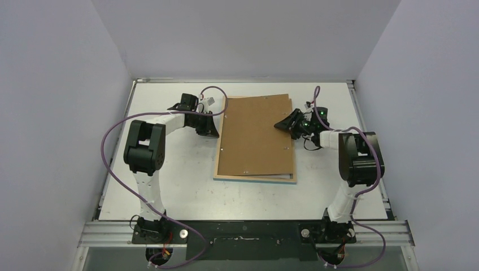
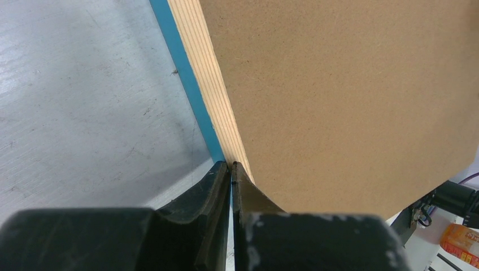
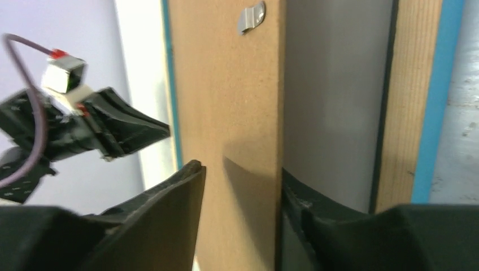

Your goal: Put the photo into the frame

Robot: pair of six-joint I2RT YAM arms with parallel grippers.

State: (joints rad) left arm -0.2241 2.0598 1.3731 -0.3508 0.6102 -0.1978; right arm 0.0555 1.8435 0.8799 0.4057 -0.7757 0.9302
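We logged the frame [image 1: 248, 178] face-down mid-tabletop [image 1: 169, 186], long axis running away from the bases, under the backing board [image 1: 254, 135], photo not visible; left gripper [image 2: 231, 169] was pressed together at its left edge, right gripper [image 3: 240, 172] apart astride the board's right edge.

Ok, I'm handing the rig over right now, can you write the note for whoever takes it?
Left gripper: shut, tips at the frame's left edge, nothing visibly held.
Right gripper: open, straddling the backing board's right edge.
Frame lies face down; board on it, slightly askew, not seated.
Photo: not identifiable; a grey surface shows in the opening beside the board, cannot tell if that is it.
Left: confirm photo is in, seat the board.
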